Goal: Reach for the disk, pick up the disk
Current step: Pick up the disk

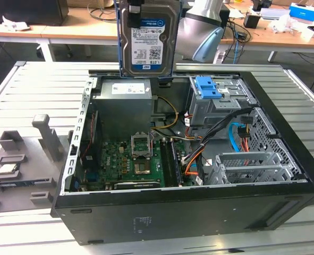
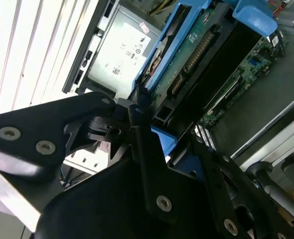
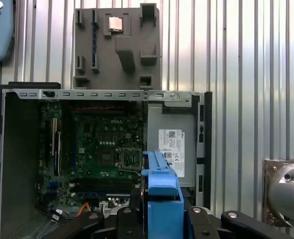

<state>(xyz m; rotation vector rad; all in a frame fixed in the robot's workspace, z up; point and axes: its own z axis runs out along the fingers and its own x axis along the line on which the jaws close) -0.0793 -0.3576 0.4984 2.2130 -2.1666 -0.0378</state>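
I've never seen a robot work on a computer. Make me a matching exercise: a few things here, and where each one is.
Things:
1. disk
2. blue latch
3. small square chip
4. motherboard

Places:
A. on the grey fixture beside the case
B. lifted above the open case, held by the end effector
C. flat on the case floor
D. atop the metal drive cage inside the case

Pairs: 1-B, 2-D, 3-A, 4-C
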